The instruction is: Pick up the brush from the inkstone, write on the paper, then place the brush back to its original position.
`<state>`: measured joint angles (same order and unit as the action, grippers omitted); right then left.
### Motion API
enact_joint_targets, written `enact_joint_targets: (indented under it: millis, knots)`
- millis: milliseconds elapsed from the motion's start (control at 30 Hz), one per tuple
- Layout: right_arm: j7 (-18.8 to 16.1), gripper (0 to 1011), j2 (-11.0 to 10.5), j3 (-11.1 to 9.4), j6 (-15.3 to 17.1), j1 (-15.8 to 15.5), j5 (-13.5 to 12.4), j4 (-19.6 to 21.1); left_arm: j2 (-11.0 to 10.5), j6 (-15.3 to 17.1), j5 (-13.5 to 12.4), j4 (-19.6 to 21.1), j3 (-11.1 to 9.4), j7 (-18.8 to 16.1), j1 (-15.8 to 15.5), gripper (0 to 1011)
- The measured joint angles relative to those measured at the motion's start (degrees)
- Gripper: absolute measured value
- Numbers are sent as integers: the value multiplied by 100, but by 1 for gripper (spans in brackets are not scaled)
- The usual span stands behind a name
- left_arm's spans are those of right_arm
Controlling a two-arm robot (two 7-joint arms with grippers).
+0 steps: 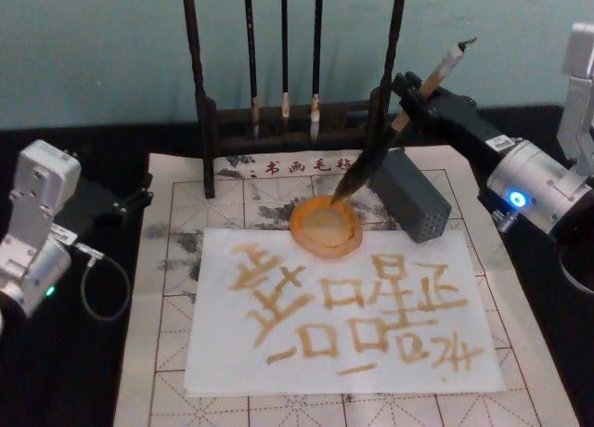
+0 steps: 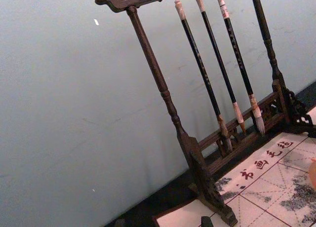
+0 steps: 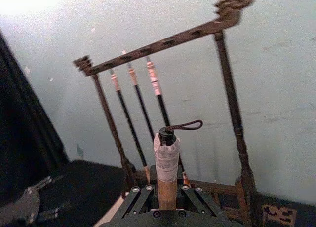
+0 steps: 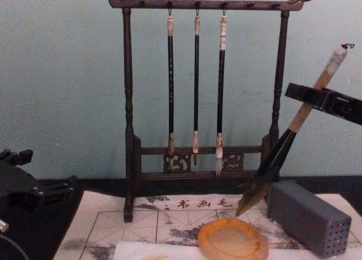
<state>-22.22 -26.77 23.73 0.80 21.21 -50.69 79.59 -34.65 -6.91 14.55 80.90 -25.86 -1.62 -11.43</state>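
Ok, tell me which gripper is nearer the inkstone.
Right. The right gripper holds the brush above and to the right of the inkstone, bristle tip by its far rim. The left gripper sits far off at the mat's left edge.

In the right wrist view the tool (image 3: 167,191) hides the brush (image 3: 168,158) below its grip; the head view's top edge crops the rack (image 1: 196,74).
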Motion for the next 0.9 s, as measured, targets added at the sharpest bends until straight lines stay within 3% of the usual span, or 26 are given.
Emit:
enact_joint_targets:
  millis: [200,533,900]
  knots:
    - [-260,181,-148,55,-244,-92,408,140,0,0,0,0,0,0,0,1001]
    - [-491,181,-247,7,-349,-214,650,276,0,0,0,0,0,0,0,1001]
    - [-828,181,-492,-38,-349,-372,965,495,0,0,0,0,0,0,0,1001]
